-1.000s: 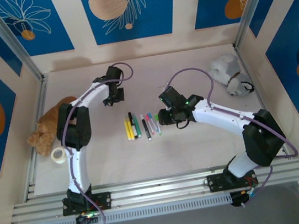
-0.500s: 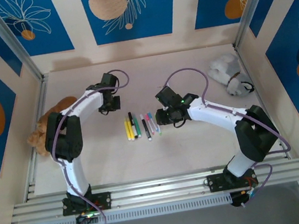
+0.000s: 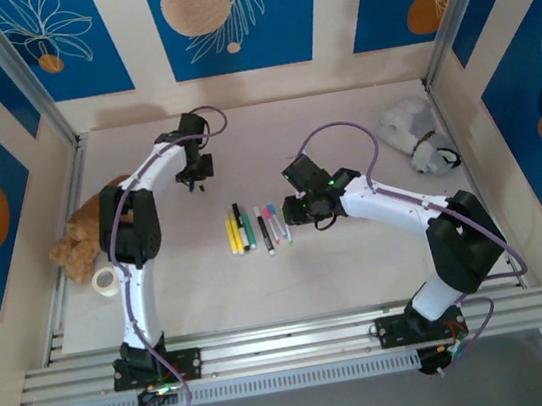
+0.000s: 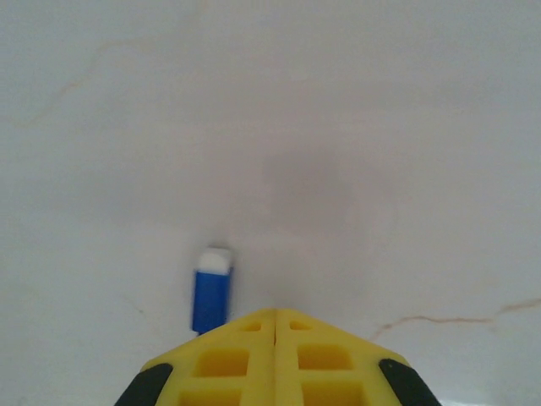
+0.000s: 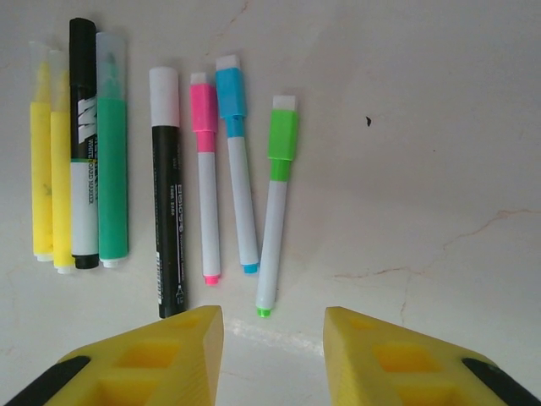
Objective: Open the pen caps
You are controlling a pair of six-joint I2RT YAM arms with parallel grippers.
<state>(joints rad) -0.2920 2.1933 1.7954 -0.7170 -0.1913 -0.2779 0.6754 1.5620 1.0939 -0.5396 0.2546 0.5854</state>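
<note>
Tabletop (image 3: 360, 261) centre: pen row (image 5: 166, 211), caps on; right gripper (image 5: 270, 317) half-open just short of it; left gripper (image 4: 275, 317) shut, empty, nearer far-left corner, loose blue cap (image 4: 211, 292) beside; risk: pens near-touching (round, light), jaws may snag two or roll them.

bold w-like mark on black-white marker (image 5: 83, 144), black pen (image 5: 167, 211) print unreadable

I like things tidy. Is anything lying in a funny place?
Yes. One blue cap lies all alone on the table by the shut left gripper, apart from the neat row of pens.
</note>
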